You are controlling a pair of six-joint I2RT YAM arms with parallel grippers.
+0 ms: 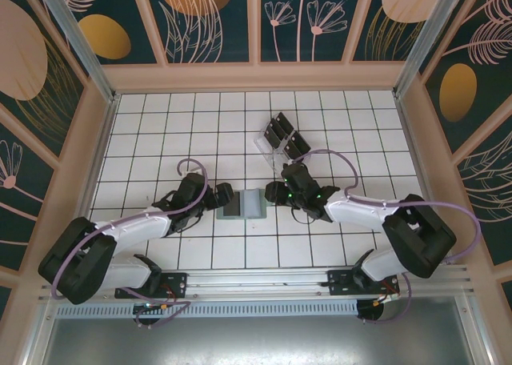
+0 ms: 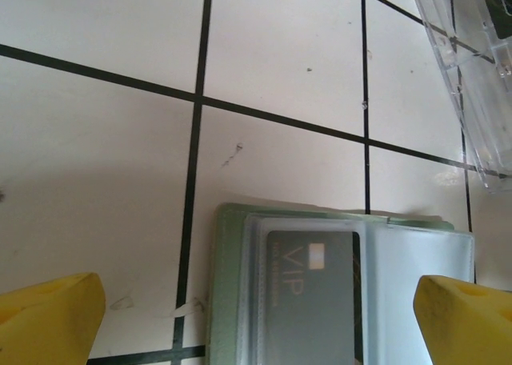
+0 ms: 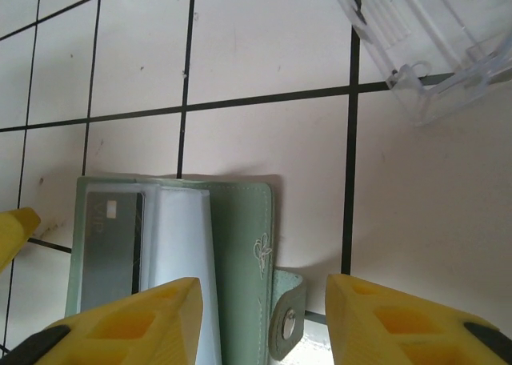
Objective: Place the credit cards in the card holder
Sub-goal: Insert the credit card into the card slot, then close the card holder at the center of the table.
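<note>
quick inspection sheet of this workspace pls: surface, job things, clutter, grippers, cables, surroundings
surface: white tiled table, black grid lines, faint scuffs
job's things: green card holder lies open between the arms, one dark card in its clear pocket; more cards stand in the rack
clutter: clear plastic rack behind the holder
grippers: left gripper open; right gripper open, empty
cables: purple cables loop over both arms
surroundings: floral wall panels

Green card holder [image 1: 244, 203] open flat, credit card [image 2: 312, 297] inside.
</note>
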